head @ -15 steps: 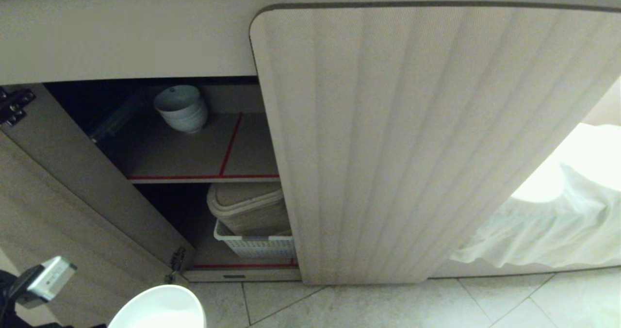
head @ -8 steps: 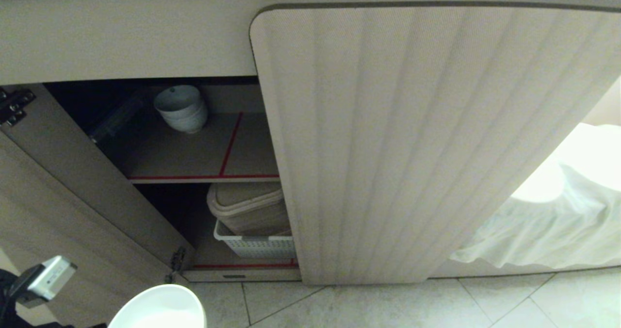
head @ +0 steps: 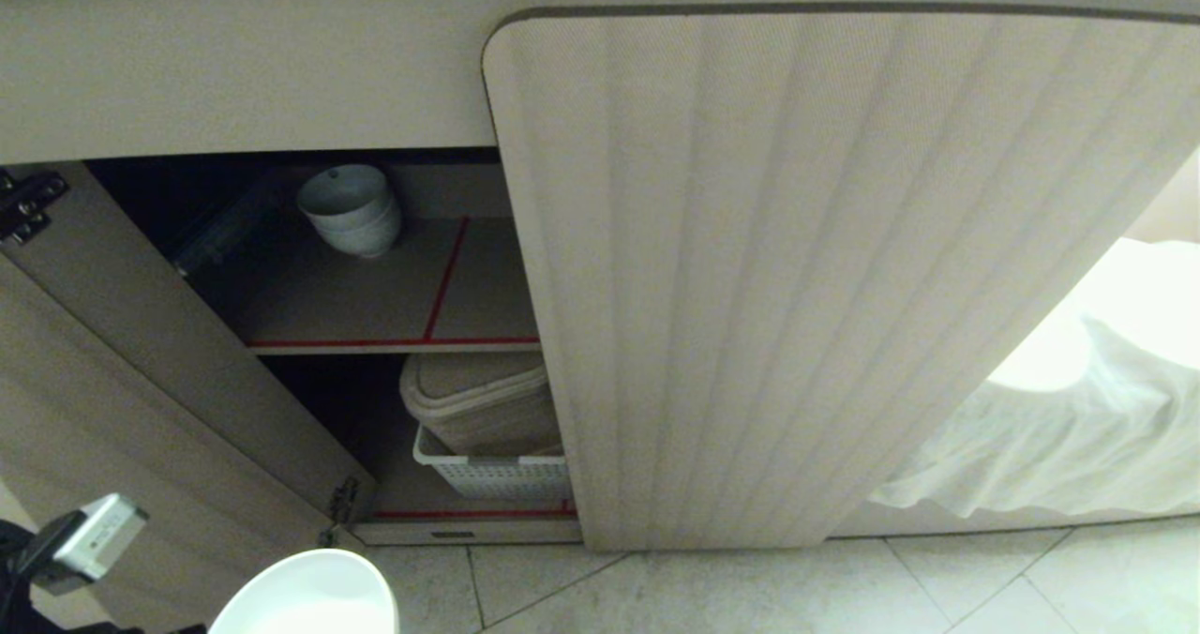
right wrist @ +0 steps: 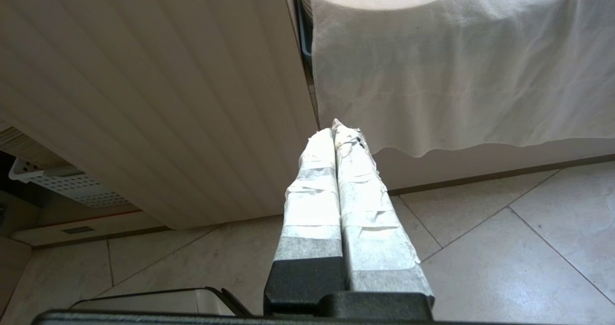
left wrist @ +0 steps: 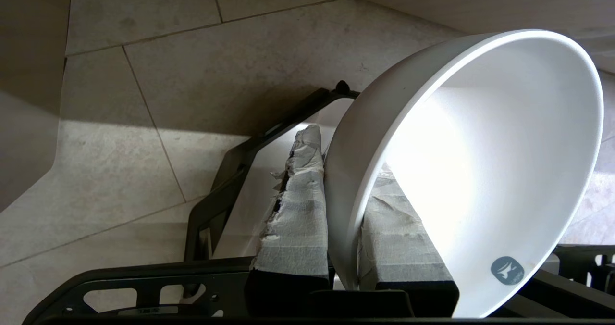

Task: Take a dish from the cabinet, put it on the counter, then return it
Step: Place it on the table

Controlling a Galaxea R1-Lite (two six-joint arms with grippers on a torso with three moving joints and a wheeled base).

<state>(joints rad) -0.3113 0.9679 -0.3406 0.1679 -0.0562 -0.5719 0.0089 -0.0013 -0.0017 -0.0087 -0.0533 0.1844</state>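
The cabinet point(head: 797, 278) filled most of what I could see: right door shut, left door point(head: 141, 371) swung wide, dark inside w/ red-edged shelves. The tabletop point(head: 234, 71) showed only as a pale band of front edge above the doors; its flat surface was out of sight. Floor tiles point(head: 750, 587) lay bare in front.

Upper shelf point(head: 375, 296): a stack of white bowls point(head: 352, 207) sat at the back, w/ open shelf in front of it and to its right. Below, a beige bin point(head: 478, 400) in a white basket point(head: 497, 473) crowded the lower space.

The dish point(left wrist: 471, 171) was outside the cabinet, low, near the open door's bottom corner, over the floor. The left claw point(left wrist: 343, 209) pinched its wall, one padded finger outside, one inside, bowl tipped on its side. Right claw point(right wrist: 335, 181) hung idle by the shut door, fingers pressed together, empty.

Step, as I judged it: dish in transit. Whether outbound to the tabletop or on the way back, couldn't tell. If outbound, next move needs a lift well clear of the tabletop's thick edge. If returning, it needs a path between the left door and the shut door's edge, onto the free part of the upper shelf. Narrow-ish gap; rim could clip either door.
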